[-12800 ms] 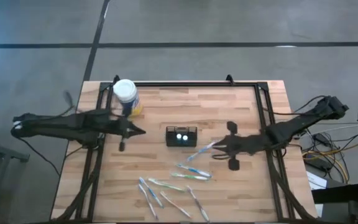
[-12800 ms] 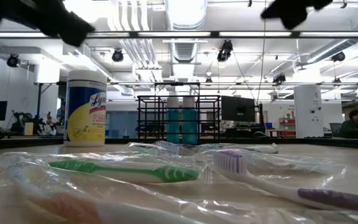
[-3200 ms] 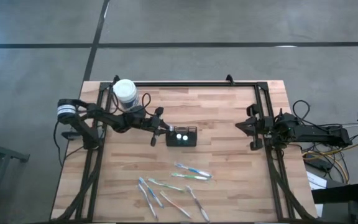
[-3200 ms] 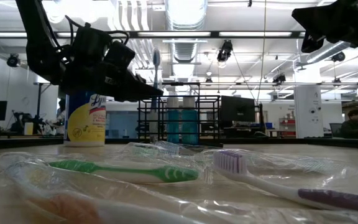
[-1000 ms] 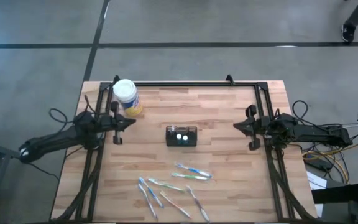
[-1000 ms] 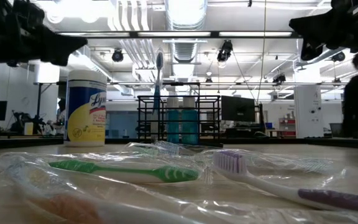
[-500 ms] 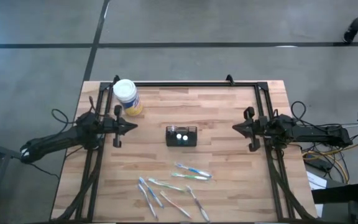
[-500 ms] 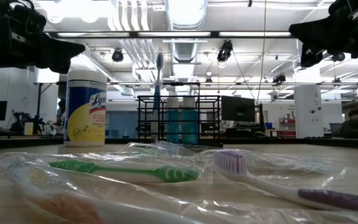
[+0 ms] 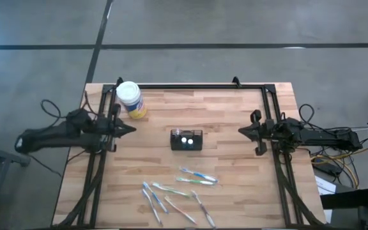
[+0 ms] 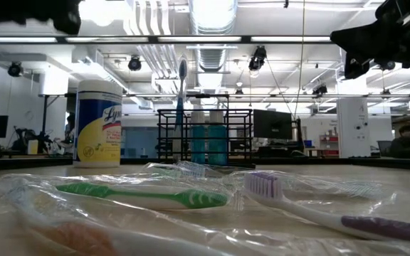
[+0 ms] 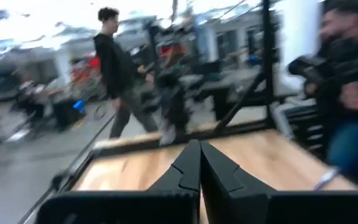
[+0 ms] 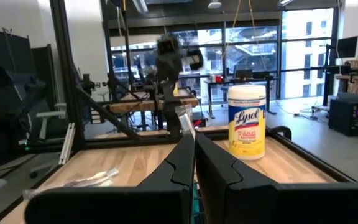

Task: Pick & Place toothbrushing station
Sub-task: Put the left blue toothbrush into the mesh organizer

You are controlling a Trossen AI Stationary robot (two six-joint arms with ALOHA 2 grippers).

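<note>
The toothbrushing station, a small black wire-mesh caddy, stands on its base at the middle of the wooden table. In the low view the caddy holds a blue toothbrush upright, head above the rim. Several wrapped toothbrushes lie flat near the table's front edge; a green one shows close in the low view. My left gripper hangs shut at the table's left edge, level, away from the caddy. My right gripper hangs shut at the right side, pointing at the caddy from afar.
A yellow jar with a white lid stands at the far left corner, close to my left gripper. A black frame rail runs along the far edge and down both sides. People move in the room beyond the table.
My left gripper has risen, passing almost out of the top of the low view, and has drawn back a little toward the table's left edge, staying shut. The caddy has not moved, but a blue toothbrush now stands in it.
</note>
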